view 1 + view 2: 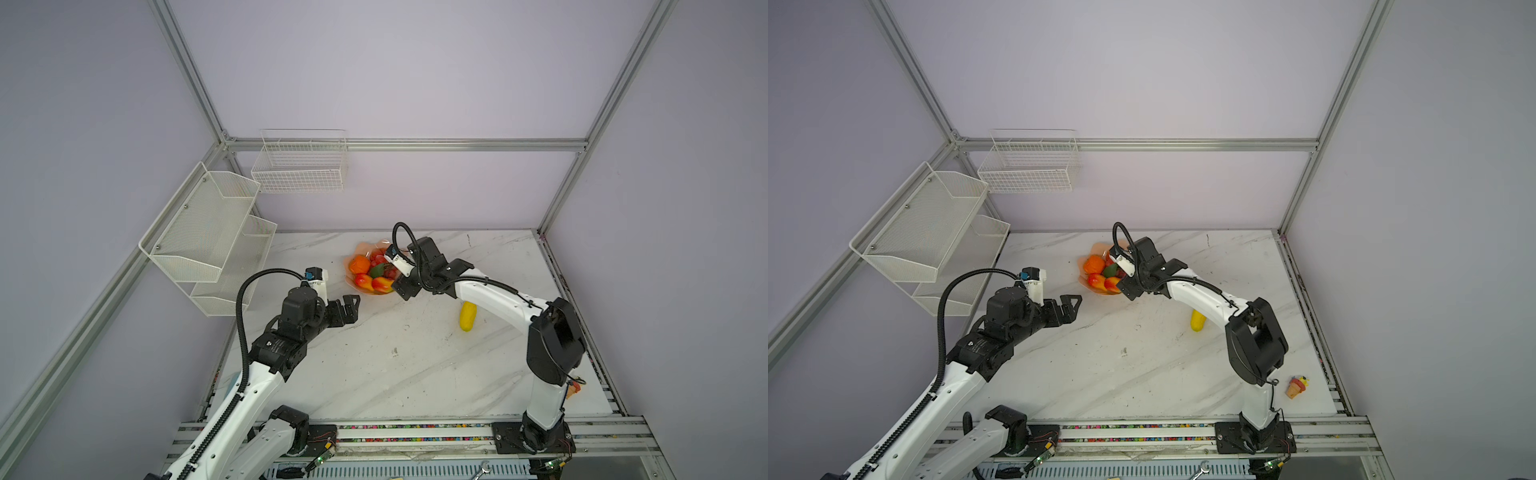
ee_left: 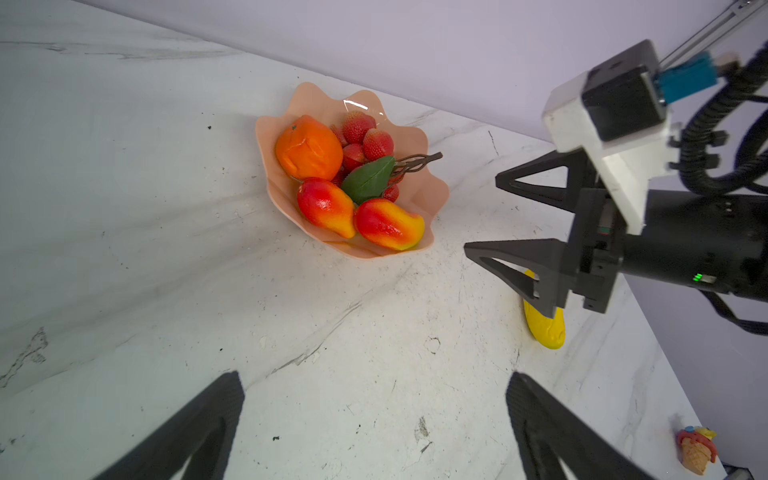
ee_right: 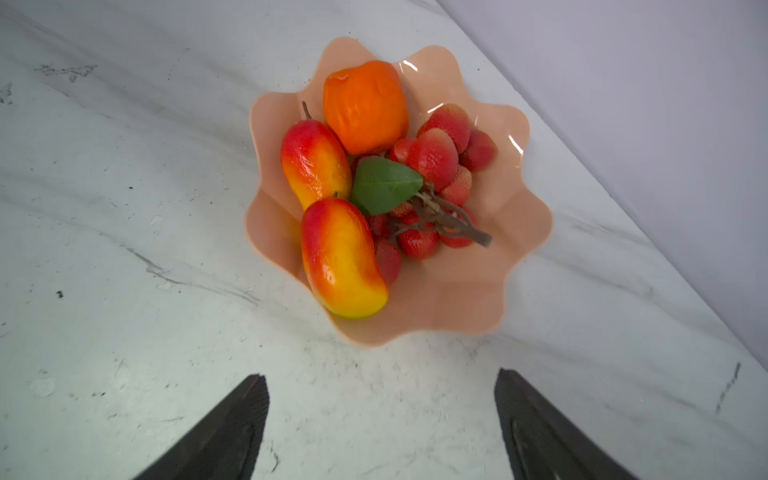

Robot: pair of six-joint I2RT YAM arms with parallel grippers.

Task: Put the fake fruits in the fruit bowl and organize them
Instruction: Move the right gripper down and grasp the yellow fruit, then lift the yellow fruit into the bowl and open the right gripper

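The peach-pink fruit bowl (image 1: pixel 368 246) (image 3: pixel 519 232) stands at the back of the marble table. In it lie the orange (image 3: pixel 365 106), two red-to-yellow mangoes (image 3: pixel 314 162) (image 3: pixel 341 257) and the red berry cluster (image 3: pixel 440 153) with its green leaf. The oblong yellow fruit (image 1: pixel 468 316) (image 2: pixel 544 328) lies on the table to the right of the bowl, partly under my right arm. My right gripper (image 1: pixel 401 291) (image 3: pixel 381 373) hangs open and empty just off the bowl's near right rim. My left gripper (image 1: pixel 353 306) (image 2: pixel 374 376) is open and empty over the table, left of the bowl.
Three white wire baskets (image 1: pixel 208 232) (image 1: pixel 299 166) hang on the left and back walls. A small ice-cream cone toy (image 1: pixel 1296 386) lies near the table's front right edge. Metal frame posts stand at the table's corners.
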